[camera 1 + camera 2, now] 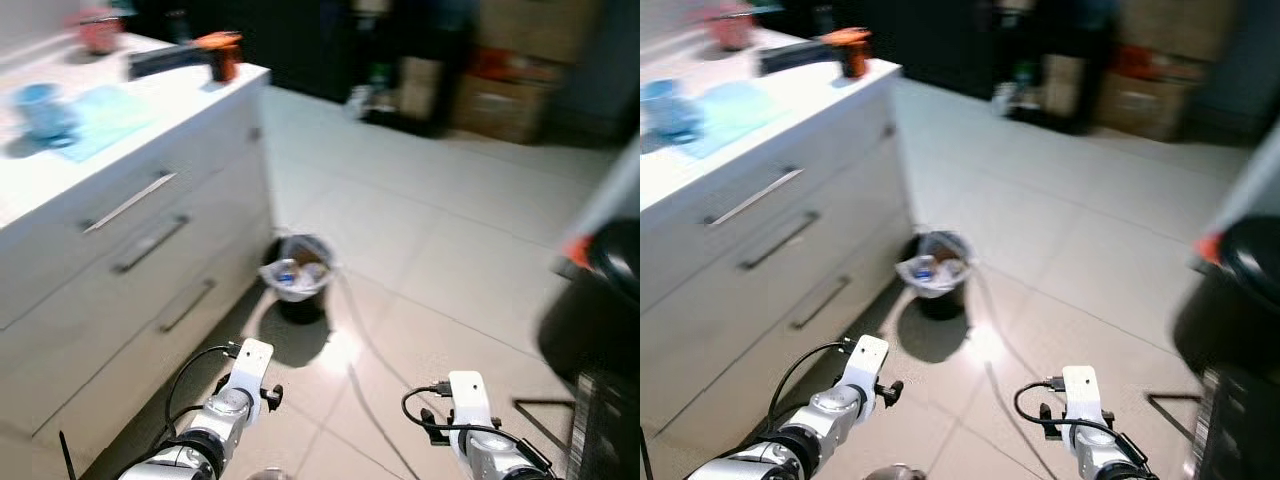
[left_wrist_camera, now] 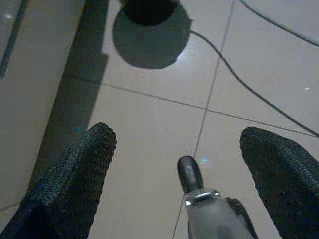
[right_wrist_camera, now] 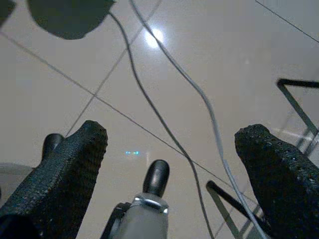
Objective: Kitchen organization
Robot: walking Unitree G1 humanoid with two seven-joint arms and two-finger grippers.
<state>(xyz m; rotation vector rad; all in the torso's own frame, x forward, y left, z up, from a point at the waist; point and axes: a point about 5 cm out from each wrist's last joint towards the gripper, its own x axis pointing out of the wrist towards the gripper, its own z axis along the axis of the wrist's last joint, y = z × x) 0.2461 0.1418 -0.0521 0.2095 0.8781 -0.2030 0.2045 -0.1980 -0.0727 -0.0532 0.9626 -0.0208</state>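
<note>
Nearest to me, both arms hang low over the tiled floor (image 1: 430, 250). The left gripper (image 2: 179, 149) has its fingers spread wide with nothing between them; the right gripper (image 3: 169, 144) is likewise spread and empty. A thin cable (image 3: 149, 99) trails across the tiles beneath them.

Beyond, a small waste bin (image 1: 297, 272) with a white liner stands on the floor just beside the white drawer cabinet (image 1: 150, 260).

On the counter (image 1: 60, 180), farther off, lie the likely objects of the task: a blue cup (image 1: 42, 108) touching a blue cloth (image 1: 105, 115), then an orange-and-black tool (image 1: 195, 55), and a pink container (image 1: 98, 30) at the far end. I judge the cup light, rigid and possibly slippery, best taken across its body; the cloth soft, pinched at an edge.

The frames are blurred. The cup's handle and the bin's contents cannot be made out. A dark object (image 1: 600, 300) at the right is cut off, and the boxes (image 1: 510, 90) in the background are indistinct.
</note>
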